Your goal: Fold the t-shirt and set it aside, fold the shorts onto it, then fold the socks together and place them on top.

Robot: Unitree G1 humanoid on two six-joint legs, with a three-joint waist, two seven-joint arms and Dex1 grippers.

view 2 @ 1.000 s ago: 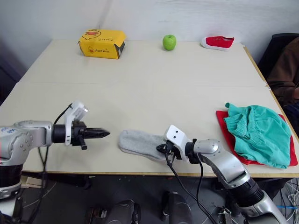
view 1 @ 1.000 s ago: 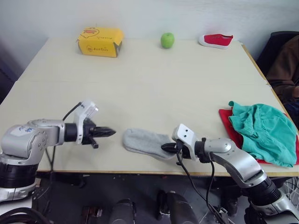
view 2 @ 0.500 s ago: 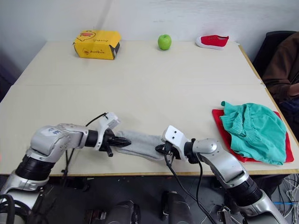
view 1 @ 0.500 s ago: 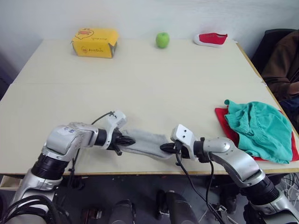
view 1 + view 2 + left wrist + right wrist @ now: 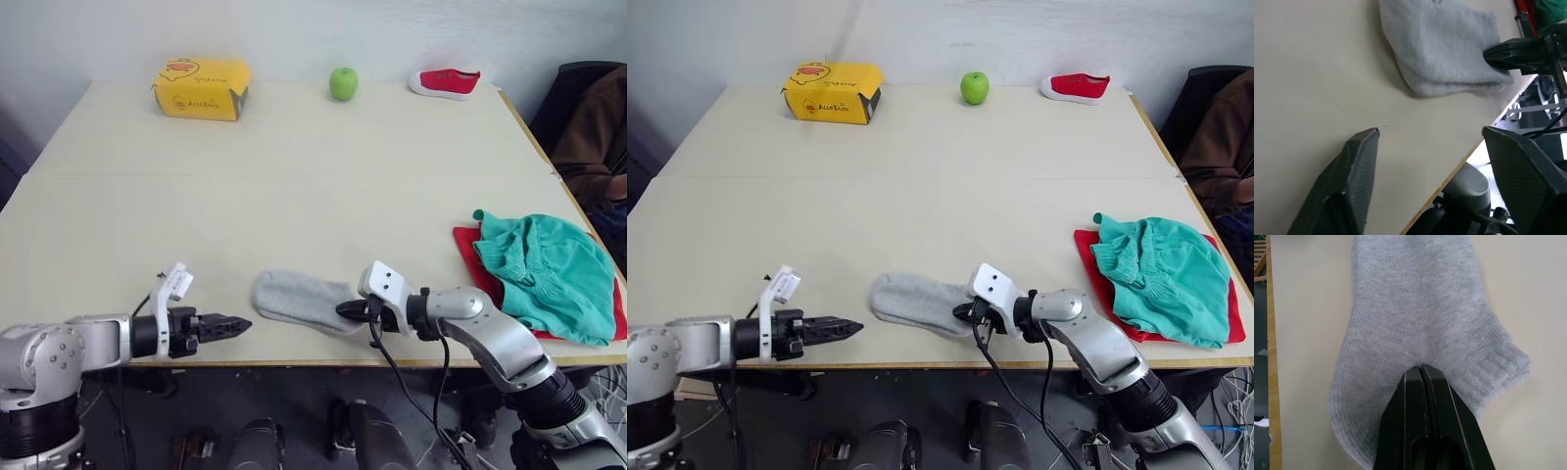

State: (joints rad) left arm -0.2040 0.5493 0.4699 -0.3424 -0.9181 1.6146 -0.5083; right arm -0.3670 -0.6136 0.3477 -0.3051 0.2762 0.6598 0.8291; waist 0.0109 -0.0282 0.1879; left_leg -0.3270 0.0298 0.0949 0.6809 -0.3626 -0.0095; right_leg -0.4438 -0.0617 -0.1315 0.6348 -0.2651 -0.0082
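Right wrist view shows the right gripper (image 5: 1421, 369) with its two black fingers pressed together on the cuff end of the socks (image 5: 1410, 318), pinching the grey fabric flat against the table (image 5: 313, 176), probably to anchor that end for folding. In the left eye view the socks sit low and centre near the table's front edge, and the left gripper (image 5: 238, 322) hovers just left of them at lower left; its fingers look closed there, though the left wrist view shows them spread well apart, so I take them as parted. At the right edge the shorts (image 5: 549, 274) lie bunched on the t-shirt (image 5: 472, 250), already stacked. The yellow box (image 5: 201, 86) at upper left is closed; its contents cannot be seen.
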